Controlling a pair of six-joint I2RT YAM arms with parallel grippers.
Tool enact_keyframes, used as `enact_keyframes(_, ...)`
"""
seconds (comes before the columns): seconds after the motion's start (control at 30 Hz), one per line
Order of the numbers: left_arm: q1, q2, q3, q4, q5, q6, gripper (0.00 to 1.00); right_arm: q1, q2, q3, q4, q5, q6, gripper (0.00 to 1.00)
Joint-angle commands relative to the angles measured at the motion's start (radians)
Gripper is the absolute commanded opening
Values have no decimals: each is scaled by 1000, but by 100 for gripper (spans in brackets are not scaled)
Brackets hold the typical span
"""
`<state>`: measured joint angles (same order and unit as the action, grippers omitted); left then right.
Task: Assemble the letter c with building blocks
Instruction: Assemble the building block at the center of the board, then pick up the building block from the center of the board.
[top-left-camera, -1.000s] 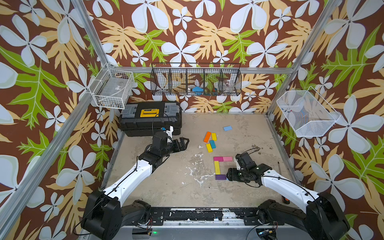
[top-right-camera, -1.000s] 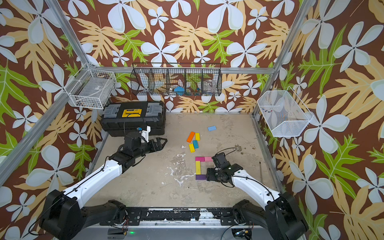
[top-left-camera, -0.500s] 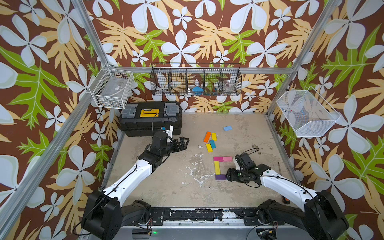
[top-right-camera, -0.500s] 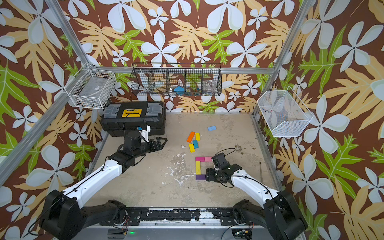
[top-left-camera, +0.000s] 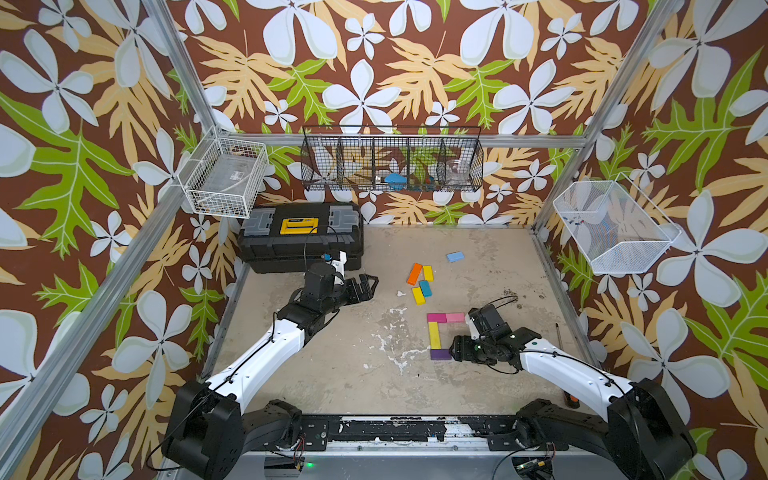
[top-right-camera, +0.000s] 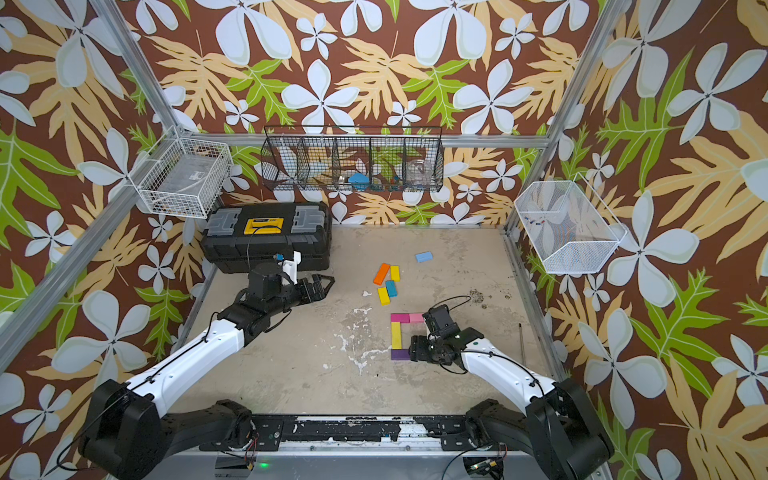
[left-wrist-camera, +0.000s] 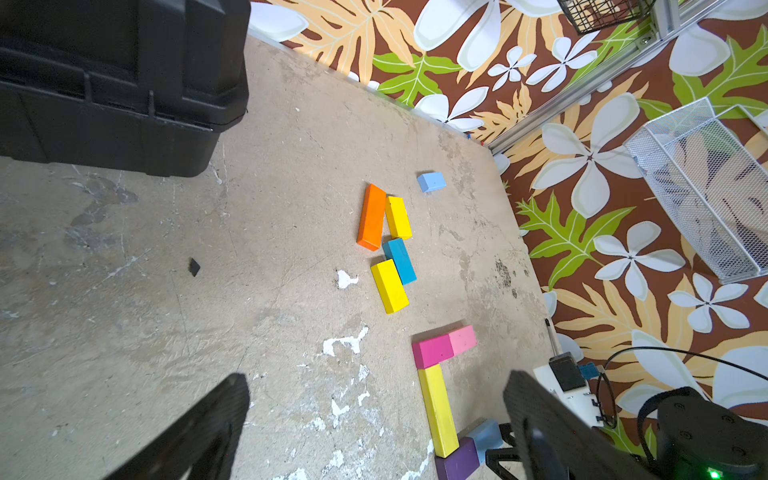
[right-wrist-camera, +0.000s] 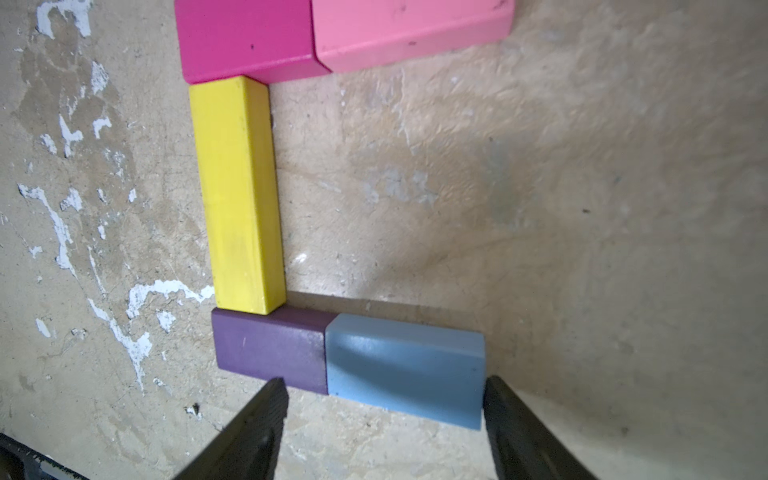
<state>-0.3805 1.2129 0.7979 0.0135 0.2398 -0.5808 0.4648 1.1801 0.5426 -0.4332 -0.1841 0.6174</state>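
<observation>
Left gripper (top-left-camera: 369, 288): jaws fully apart, empty. In a top view the loose blocks (top-left-camera: 419, 282) lie at its 3 o'clock. The C's yellow spine (top-left-camera: 434, 336) is at 5 o'clock from those. The bottom leg is the purple block (right-wrist-camera: 268, 349) butted against the light blue block (right-wrist-camera: 405, 370), long axis 9–3. Right gripper (right-wrist-camera: 385, 388) is partly open and straddles the light blue block without clamping it. The right arm is nearer; a clean lift looks best.

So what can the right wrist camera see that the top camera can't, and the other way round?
Only the right wrist view: the light blue block touching the purple block, finishing the C's bottom; from above the right end effector hides it. Only a top view: the loose orange block, teal block, black toolbox and left end effector. Both: purple block, long yellow block, magenta block, pink block.
</observation>
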Motion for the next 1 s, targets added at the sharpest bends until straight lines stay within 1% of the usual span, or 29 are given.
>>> enact_keyframes(0.0, 1, -4, -2, 11, -4, 7, 100, 0, 4, 2, 5, -2, 4, 76)
enact_keyframes(0.23, 2, -7, -3, 11, -5, 9, 100, -9, -18, 24, -23, 16, 5, 76)
enact_keyframes(0.37, 2, -1, -3, 13, -2, 5, 100, -38, -18, 111, -42, 25, -1, 76)
enact_keyframes(0.47, 2, 11, -2, 12, -5, 0, 100, -59, 23, 209, -34, 39, -13, 76)
enact_keyframes(0.57, 2, 41, 19, -17, -18, 6, 100, -83, 117, 343, -33, 44, -28, 76)
enact_keyframes(0.73, 2, 90, 48, -55, -35, 23, 100, -111, 323, 611, -50, 71, -64, 75)
enact_keyframes(0.83, 2, 112, 58, -60, -34, 23, 100, -117, 463, 750, -82, 52, -98, 74)
enact_keyframes(0.97, 3, 127, 69, -64, -34, 30, 100, -116, 613, 858, -111, 45, -142, 72)
